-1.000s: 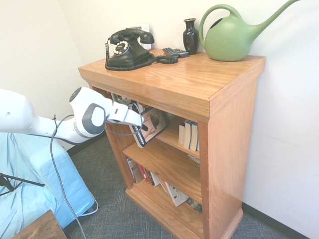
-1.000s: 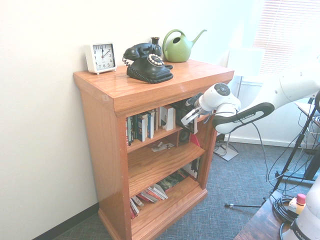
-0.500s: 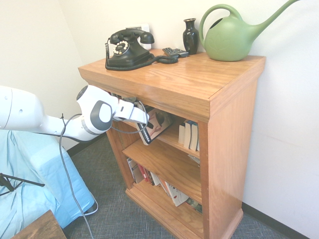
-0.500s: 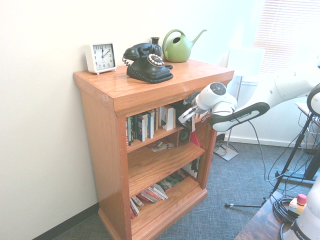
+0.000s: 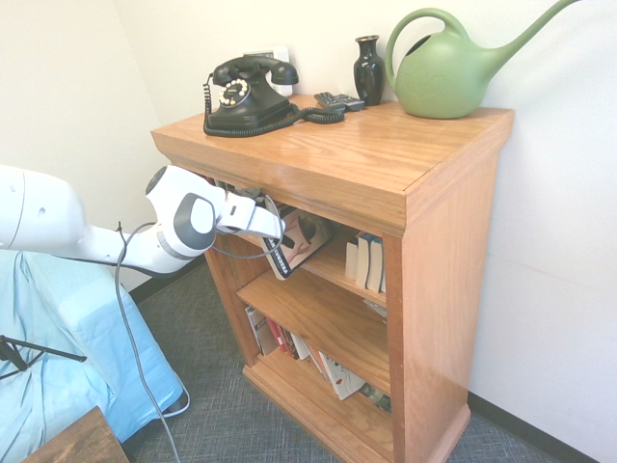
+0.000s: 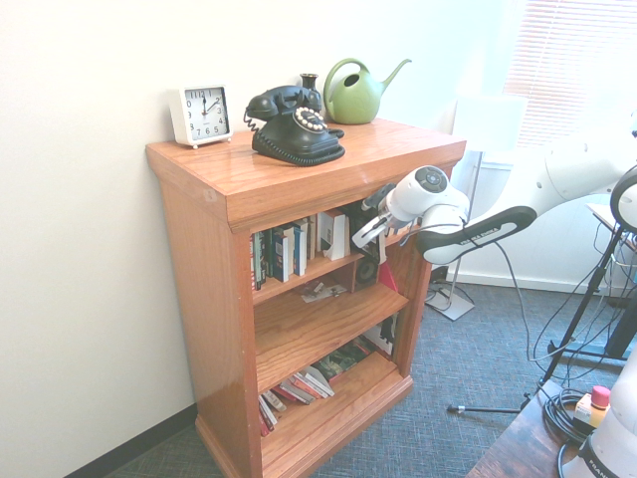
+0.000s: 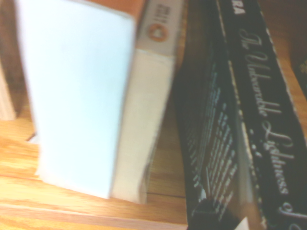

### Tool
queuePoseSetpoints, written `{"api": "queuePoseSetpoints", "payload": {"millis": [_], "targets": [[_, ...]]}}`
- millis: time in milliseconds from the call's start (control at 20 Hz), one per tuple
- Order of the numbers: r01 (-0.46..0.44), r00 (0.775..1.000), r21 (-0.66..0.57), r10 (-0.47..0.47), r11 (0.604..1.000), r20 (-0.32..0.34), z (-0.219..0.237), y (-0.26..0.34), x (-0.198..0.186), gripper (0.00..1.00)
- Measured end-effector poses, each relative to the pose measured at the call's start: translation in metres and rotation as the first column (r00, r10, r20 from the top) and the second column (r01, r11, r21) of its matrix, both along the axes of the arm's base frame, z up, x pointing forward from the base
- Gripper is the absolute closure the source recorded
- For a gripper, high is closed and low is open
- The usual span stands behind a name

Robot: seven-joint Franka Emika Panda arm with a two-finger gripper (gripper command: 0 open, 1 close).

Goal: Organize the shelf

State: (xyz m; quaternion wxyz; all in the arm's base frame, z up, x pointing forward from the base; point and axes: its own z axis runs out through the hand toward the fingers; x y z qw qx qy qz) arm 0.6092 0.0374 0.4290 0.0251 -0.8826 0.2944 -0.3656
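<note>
- Compared with 1 second back, the arm has shifted only slightly, keeping the claw and its book at the top tier's opening, just under the front edge of the top; over the last half second the pose barely differs.
- Where things stand: the oak shelf is against the wall, and on its top sit a black telephone, a dark vase and a green watering can, with a white clock showing in the second exterior view.
- Risk 1: the dark book is tilted, not upright, at the open end of the top tier; pushed in at that slant, its corner could catch the underside of the top or the side panel and twist in the grip.
- Risk 2: the wrist view shows a pale book standing just beside the dark book with a narrow gap; a sideways nudge may topple it toward the row of upright books.
- Risk 3: let go while leaning, the dark book would likely slide flat on the tier.
- Claw: clenched on the dark book's upper edge, angled downward, as tight as it gets.
</note>
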Motion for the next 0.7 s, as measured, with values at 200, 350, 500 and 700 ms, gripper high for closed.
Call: {"api": "queuePoseSetpoints", "payload": {"millis": [200,350,500,700], "targets": [[-0.003,1.0,-0.006,0.003,1.0,0.002,-0.0008,0.0015,-0.0002,0.0],[-0.004,1.0,-0.007,0.004,1.0,0.002,-0.0009,0.0017,-0.0002,0.0],[-0.013,1.0,-0.018,0.013,1.0,0.003,-0.0014,0.0022,-0.001,0.0],[-0.042,0.999,-0.044,0.042,0.998,0.0,-0.0056,0.0066,-0.008,0.0]]}}
